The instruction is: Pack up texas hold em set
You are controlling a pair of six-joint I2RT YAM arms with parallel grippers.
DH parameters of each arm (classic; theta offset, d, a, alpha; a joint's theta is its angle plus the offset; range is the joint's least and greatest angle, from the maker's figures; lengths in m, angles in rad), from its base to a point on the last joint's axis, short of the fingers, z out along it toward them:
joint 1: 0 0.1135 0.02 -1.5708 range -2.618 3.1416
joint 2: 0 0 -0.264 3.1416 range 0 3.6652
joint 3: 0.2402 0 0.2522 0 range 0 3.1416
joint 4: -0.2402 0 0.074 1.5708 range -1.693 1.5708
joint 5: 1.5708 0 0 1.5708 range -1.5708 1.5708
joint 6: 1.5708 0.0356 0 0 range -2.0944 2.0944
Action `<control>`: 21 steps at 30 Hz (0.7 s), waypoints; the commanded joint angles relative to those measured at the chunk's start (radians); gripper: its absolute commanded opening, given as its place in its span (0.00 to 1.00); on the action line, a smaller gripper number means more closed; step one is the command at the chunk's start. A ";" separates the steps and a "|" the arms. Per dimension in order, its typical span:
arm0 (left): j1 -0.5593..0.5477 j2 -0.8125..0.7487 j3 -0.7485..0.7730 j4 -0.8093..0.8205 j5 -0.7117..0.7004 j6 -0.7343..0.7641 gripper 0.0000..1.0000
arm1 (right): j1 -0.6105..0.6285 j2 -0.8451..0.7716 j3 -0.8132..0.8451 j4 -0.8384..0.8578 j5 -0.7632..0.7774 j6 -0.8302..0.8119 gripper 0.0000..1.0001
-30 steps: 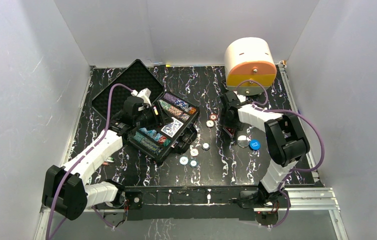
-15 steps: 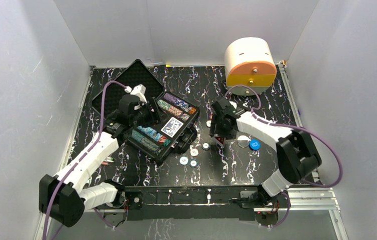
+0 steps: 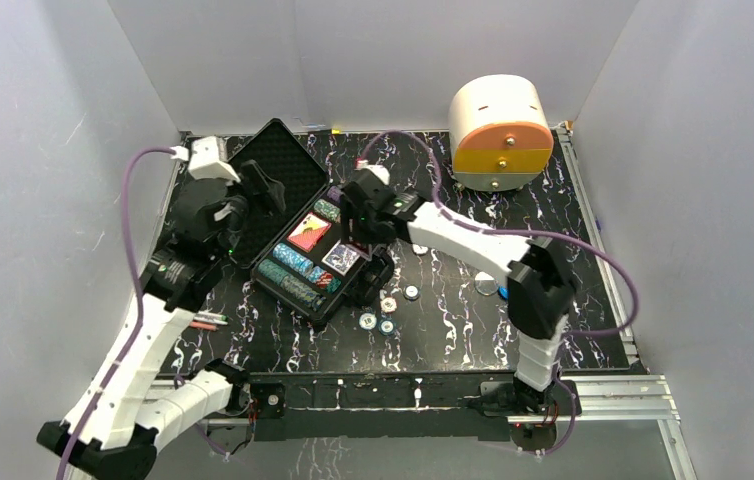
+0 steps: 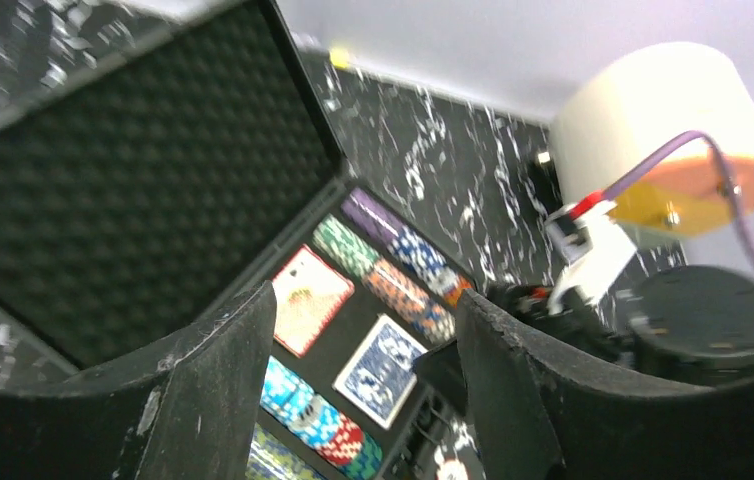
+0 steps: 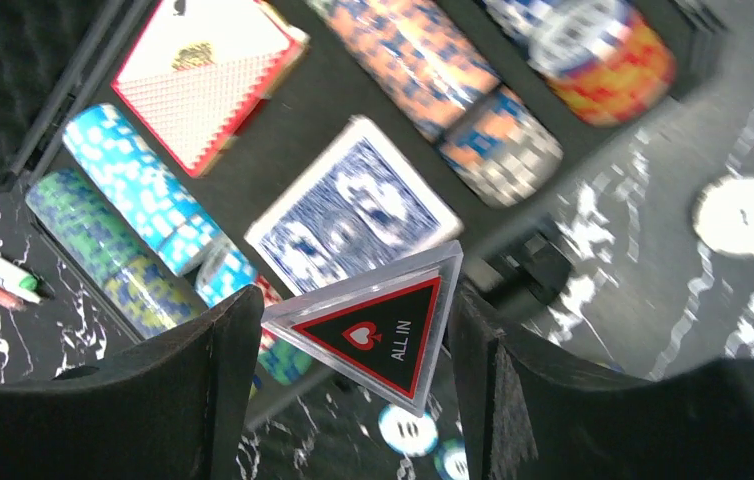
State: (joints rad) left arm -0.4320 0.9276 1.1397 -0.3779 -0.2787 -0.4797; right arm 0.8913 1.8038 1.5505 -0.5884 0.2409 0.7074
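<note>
The black case [image 3: 305, 290] lies open at centre left with its foam lid [image 3: 275, 165] laid back. It holds rows of chips [image 5: 143, 215], a red deck [image 3: 309, 232] and a blue deck [image 3: 341, 258]. My right gripper [image 3: 355, 228] hangs over the case's right part, shut on a clear triangular "ALL IN" marker [image 5: 381, 325]. My left gripper [image 3: 249, 190] is open and empty, raised over the lid's near edge; its wrist view looks down on the red deck [image 4: 309, 298] and the blue deck [image 4: 381, 370]. Several small round discs [image 3: 389, 303] lie on the table right of the case.
A white-and-orange drawer box [image 3: 501, 130] stands at the back right. Red and green pens [image 3: 209, 320] lie left of the case's front corner. More discs [image 3: 486, 284] lie under the right arm. White walls close in the table on three sides.
My left gripper lifted off the case and drew back to the left, leaving the red deck in the tray. My right arm swung left from the loose discs to above the case.
</note>
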 commanded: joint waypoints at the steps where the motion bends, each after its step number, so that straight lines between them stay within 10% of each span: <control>1: 0.001 -0.070 0.088 -0.056 -0.229 0.106 0.66 | 0.046 0.141 0.182 0.049 0.044 -0.074 0.63; 21: 0.001 -0.080 0.129 -0.123 -0.272 0.131 0.71 | 0.101 0.588 0.701 0.057 -0.032 -0.578 0.63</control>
State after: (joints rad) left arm -0.4320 0.8532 1.2457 -0.4900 -0.5354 -0.3614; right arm 0.9890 2.3657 2.1807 -0.5358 0.2558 0.2535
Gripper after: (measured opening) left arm 0.710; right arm 0.715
